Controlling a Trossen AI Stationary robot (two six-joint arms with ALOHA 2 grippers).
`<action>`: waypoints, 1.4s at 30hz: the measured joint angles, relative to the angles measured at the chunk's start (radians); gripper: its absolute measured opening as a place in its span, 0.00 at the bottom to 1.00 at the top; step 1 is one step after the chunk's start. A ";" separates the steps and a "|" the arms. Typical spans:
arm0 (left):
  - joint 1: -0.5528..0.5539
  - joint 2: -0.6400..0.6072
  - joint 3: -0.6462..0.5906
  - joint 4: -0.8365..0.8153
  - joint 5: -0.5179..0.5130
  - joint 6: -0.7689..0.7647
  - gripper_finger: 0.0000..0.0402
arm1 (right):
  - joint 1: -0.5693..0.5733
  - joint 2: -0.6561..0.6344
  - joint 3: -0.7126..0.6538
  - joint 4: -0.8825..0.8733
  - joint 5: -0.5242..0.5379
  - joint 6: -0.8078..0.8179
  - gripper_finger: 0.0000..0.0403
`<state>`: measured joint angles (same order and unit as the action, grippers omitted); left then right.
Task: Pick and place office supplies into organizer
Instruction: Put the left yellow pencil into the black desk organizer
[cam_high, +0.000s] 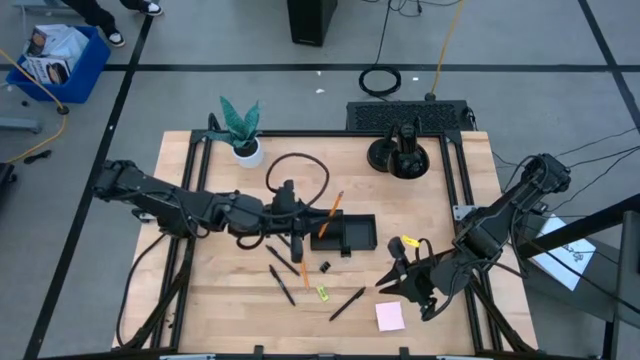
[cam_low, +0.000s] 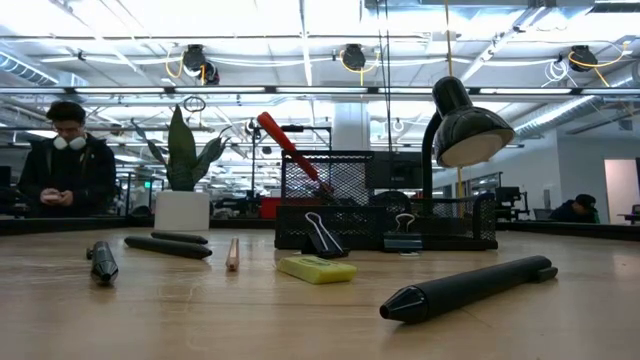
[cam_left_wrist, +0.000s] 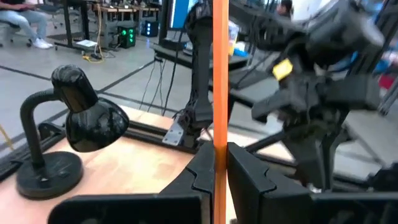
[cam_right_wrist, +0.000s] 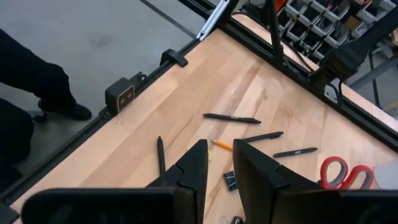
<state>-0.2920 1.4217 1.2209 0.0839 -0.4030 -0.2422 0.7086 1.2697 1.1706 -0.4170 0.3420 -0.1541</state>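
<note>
My left gripper (cam_high: 312, 228) reaches in from the table's left, beside the black organizer (cam_high: 350, 236), and is shut on an orange pencil (cam_high: 332, 212). My right gripper (cam_high: 403, 285) hovers open over the table's right near part and holds nothing. Lying flat on the wood near the organizer are another pencil (cam_high: 303, 272), black pens (cam_high: 347, 303) (cam_high: 283, 288), a black clip (cam_high: 325, 267), a yellow-green piece (cam_high: 323, 292) and a pink pad (cam_high: 390, 316). Red scissors handles (cam_right_wrist: 339, 173) show in the right wrist view. In the low view a red handle (cam_low: 290, 148) slants up out of the organizer (cam_low: 385, 215). My left gripper pinches the orange pencil between its two fingers (cam_left_wrist: 245, 174), on the shaft's lower part (cam_left_wrist: 219, 138). The fingers come about level from the table's left and lie across the pencil. It stands steeply tilted, upper end (cam_high: 341, 195) free; whether its lower end touches the organizer is unclear.
A black desk lamp on a round base (cam_high: 400, 155) stands at the far edge, a potted plant (cam_high: 243, 135) at the far left. A black cable loop (cam_high: 300, 170) lies behind the left gripper. People show in the room beyond. Bare wood (cam_high: 220, 290) lies at the near left.
</note>
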 joint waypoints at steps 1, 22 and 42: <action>0.000 0.000 0.000 -0.002 0.000 0.016 0.08 | 0.000 0.000 0.000 -0.007 0.000 0.008 0.17; 0.017 0.019 0.000 -0.005 -0.018 0.174 0.08 | 0.000 0.000 0.000 -0.119 0.001 0.038 0.17; 0.017 0.019 0.000 -0.005 -0.017 0.203 0.08 | 0.000 0.000 0.000 -0.119 0.001 0.038 0.17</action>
<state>-0.2752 1.4406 1.2209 0.0784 -0.4198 -0.0391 0.7086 1.2697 1.1706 -0.5358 0.3431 -0.1162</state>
